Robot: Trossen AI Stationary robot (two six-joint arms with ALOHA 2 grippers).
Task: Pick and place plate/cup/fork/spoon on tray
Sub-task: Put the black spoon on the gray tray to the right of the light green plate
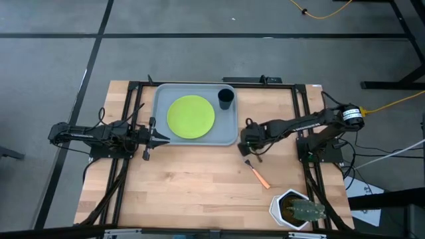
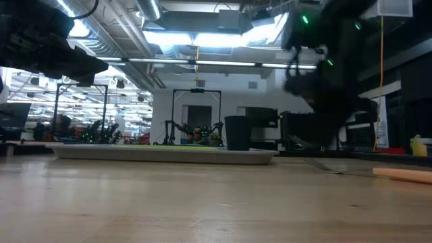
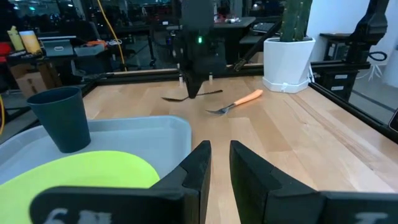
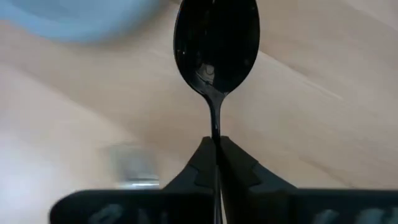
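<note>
The grey-blue tray [image 1: 159,99] lies at the table's far middle. The lime-green plate [image 1: 190,117] and the black cup [image 1: 226,97] rest in it. My right gripper [image 1: 247,143] stands just off the tray's near right corner, shut on the dark spoon [image 4: 216,46], which also shows in the left wrist view [image 3: 177,98]. The orange-handled fork [image 1: 257,174] lies flat on the wood, nearer than the right gripper. My left gripper [image 1: 163,137] is at the tray's near left corner, its fingers [image 3: 200,165] slightly apart and empty. My right gripper pinches the spoon's thin handle [image 4: 216,134] between its two fingertips, a short way behind the bowl. The fingers come from above, pointing down. The spoon lies about level, close over the wood [image 3: 205,94]; whether it is clear of the table I cannot tell.
A white hexagonal pot with a cactus [image 1: 295,209] stands at the near right corner. Black frame rails run along the table's left and right sides. Bare wood shows across the near middle.
</note>
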